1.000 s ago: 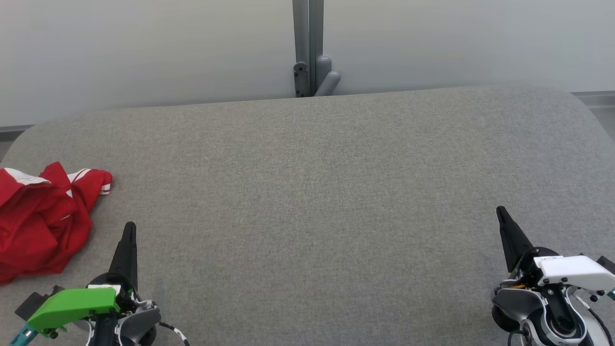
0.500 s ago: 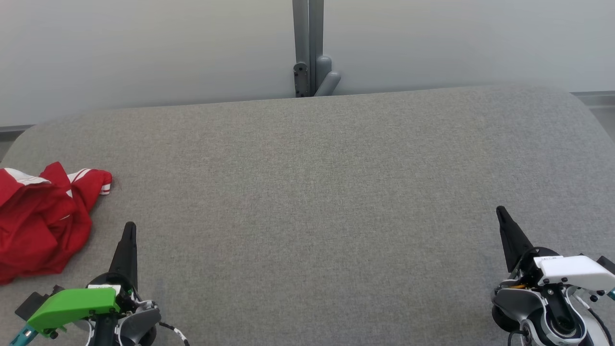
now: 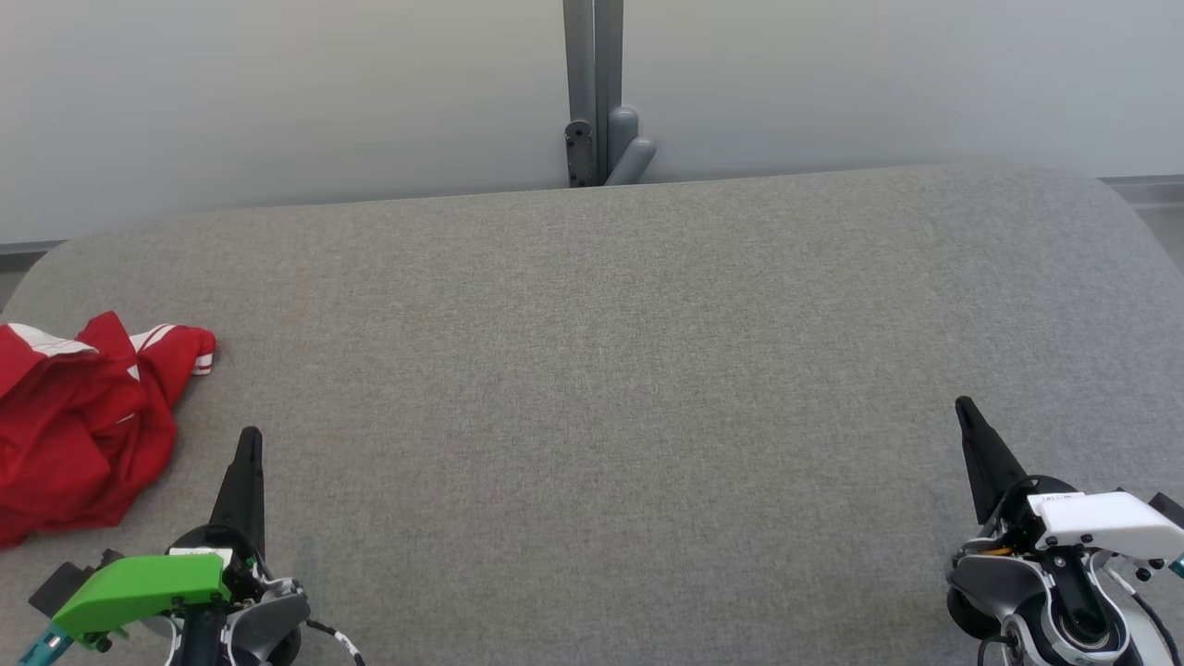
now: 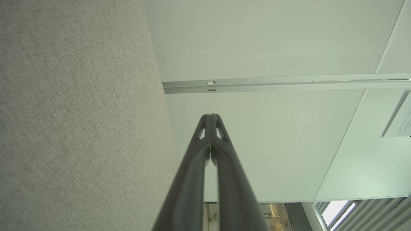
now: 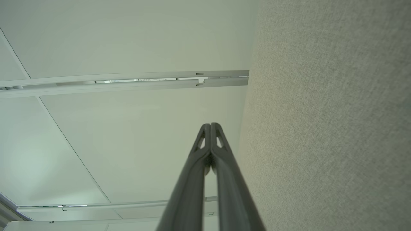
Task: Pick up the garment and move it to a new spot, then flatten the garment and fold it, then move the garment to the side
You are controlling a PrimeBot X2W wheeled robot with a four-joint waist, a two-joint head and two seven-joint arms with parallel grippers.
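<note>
Red garment (image 3: pixel 79 421) crumpled just beside left hand (image 3: pixel 250 435); right hand (image 3: pixel 965 407) well apart from it. Both closed, empty. We judge cloth light, limp; pinch striped cuff (image 3: pixel 190 350).

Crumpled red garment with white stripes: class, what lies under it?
The grey fabric-covered table runs under the crumpled red garment; anything tucked beneath its folds is hidden.

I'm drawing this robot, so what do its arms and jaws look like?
The left gripper has a bright green cover, the right gripper a white one. Both end in long, thin, dark jaws narrowing to a point, with small cut-out windows near the tips. A black-and-white cable curls beside the left wrist.
</note>
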